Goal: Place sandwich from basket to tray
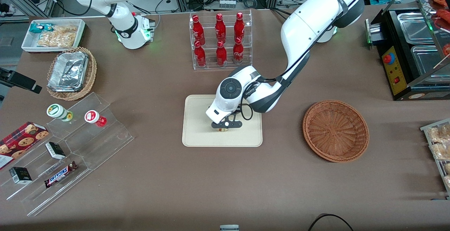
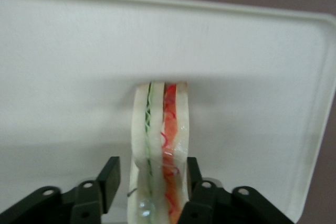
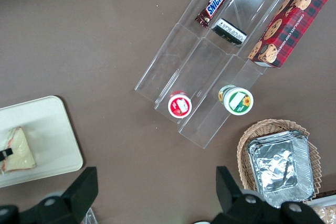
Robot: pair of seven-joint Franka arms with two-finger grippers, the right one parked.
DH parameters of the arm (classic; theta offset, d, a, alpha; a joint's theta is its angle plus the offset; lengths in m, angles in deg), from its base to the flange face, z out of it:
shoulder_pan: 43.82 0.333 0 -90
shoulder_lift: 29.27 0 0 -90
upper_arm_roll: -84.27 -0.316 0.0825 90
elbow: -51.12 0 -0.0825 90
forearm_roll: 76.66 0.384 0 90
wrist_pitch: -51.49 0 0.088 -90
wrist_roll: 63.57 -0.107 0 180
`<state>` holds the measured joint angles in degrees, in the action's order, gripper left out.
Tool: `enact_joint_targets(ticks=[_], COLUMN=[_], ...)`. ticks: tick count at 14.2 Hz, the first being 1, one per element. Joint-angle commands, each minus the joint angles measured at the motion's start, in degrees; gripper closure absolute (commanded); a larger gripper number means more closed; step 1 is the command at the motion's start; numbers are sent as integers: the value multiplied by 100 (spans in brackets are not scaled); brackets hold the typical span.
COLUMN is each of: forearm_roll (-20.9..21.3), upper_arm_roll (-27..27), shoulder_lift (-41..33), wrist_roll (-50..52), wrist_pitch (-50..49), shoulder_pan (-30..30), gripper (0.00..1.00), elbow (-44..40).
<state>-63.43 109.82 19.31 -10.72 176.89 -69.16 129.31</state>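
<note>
The sandwich (image 1: 222, 129) stands on the cream tray (image 1: 197, 132), near the middle. It is a white wedge with green and red-orange layers, seen edge-on in the left wrist view (image 2: 160, 145). My left gripper (image 1: 225, 127) is low over the tray, its jaws straddling the sandwich (image 2: 152, 170). The jaws are open: one finger (image 2: 110, 174) stands clear of the bread, and the other is right against it. The reddish-brown basket (image 1: 335, 130) sits empty toward the working arm's end of the table. The right wrist view shows the sandwich (image 3: 18, 150) on the tray (image 3: 50, 129).
A clear rack of red bottles (image 1: 220, 39) stands farther from the camera than the tray. A clear stepped stand (image 1: 70, 146) with snacks, a tan basket of foil containers (image 1: 70, 72) and a white bin (image 1: 52, 34) lie toward the parked arm's end. A food warmer (image 1: 411, 48) stands at the working arm's end.
</note>
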Motion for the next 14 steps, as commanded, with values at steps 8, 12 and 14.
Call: enact_joint_targets(ticks=[8,12,14], forearm_roll=[-644,-1093,-1146], upper_arm_roll=[-1010,-947,-903], shoulder_lift=[-3377,-4372,-4812], wrist_roll=[-1633,-3682,-4097], wrist_pitch=[-2822,-4389,-4891], shoulder_pan=[938,2187,2724], gripper=[0,0,0], elbow=[1022,988,970])
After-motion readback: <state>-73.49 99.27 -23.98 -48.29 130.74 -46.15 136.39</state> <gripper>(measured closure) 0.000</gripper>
